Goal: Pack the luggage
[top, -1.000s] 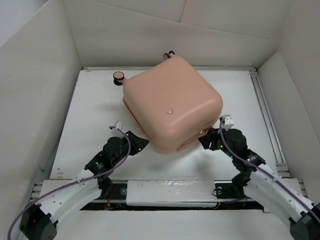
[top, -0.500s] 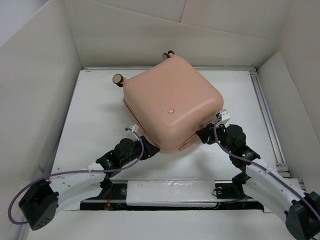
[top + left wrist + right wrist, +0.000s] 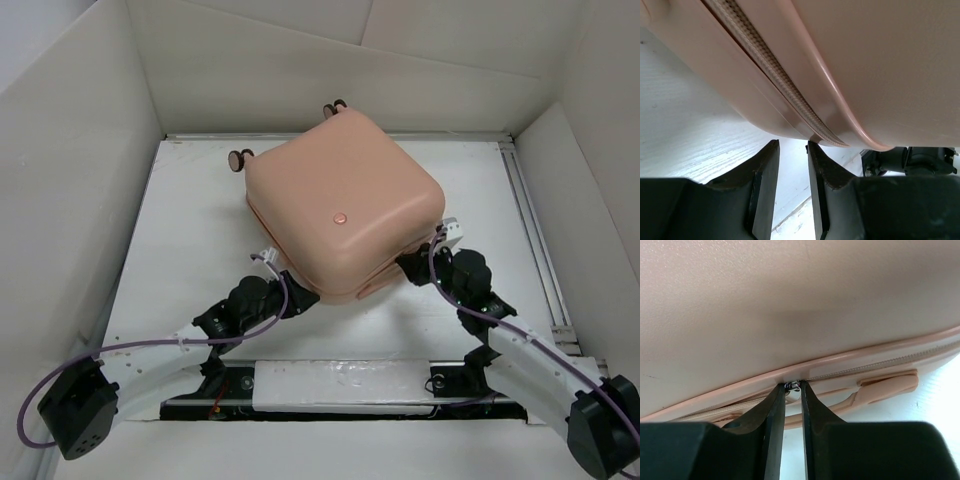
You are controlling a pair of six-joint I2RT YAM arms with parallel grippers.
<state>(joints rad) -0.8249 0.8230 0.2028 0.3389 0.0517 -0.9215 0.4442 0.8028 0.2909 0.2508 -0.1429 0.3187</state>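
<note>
Left fingers: nearest to me, at 7 o'clock of the luggage, low over the surface with the tips right at the case's near-left corner. They are slightly spread, a narrow gap with nothing in it. I read this as a brace against the shell, so the case cannot slide when the other arm tugs.

Right fingers: at 5 o'clock of the case, on its near-right side. They are pressed in on the small metal zipper pull, pinching it right at the seam.

Handle: a peach grab strap just under the seam, at 3 o'clock of the pull in the right wrist view, clear of the pinch.

Zipper: its teeth look still parted along the left side. How much of the run is left I cannot tell.

Luggage: mid-surface, lying flat with the lid down and a corner turned toward me at 6 o'clock, so each arm reaches one near side. The round button faces up.

Wheels: casters stick out at 11 and 12 o'clock, on the far side, out of both arms' way.

Step, my judgement: zipping the case shut, packing nearly done.
</note>
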